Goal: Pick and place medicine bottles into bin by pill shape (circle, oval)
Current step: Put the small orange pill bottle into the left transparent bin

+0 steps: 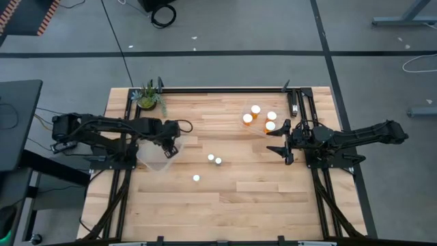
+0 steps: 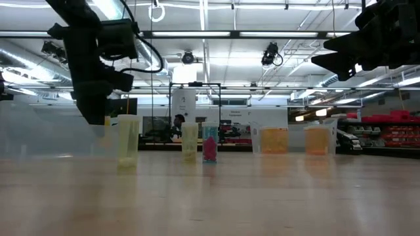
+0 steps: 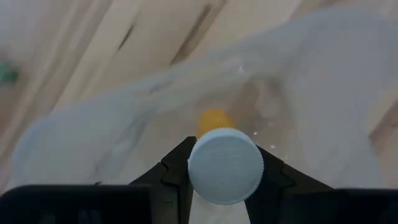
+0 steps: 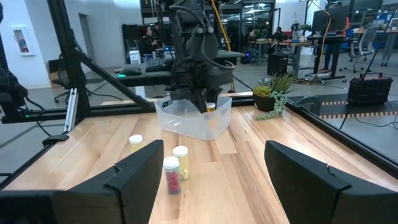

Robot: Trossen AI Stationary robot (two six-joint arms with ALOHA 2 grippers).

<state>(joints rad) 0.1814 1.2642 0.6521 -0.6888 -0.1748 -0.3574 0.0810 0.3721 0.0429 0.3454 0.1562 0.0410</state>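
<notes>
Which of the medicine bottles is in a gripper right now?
The white-capped bottle clamped in the left gripper above the clear bin; three others stand free on the table, and the four orange ones are in a second clear bin.

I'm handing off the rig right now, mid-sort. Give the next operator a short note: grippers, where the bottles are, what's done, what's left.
Left gripper: shut on a white-capped bottle, held over the clear bin at the table's left side; not yet released.
Right gripper: open, empty, waiting at the right side.
Bottles: three small ones loose mid-table; four orange ones clustered back right near the right arm.
Done: the four orange bottles are in the right clear bin, and this one has reached the left bin; something orange shows inside the bin below it, I cannot tell what.
Left: release it, then sort the three loose on the table.
</notes>
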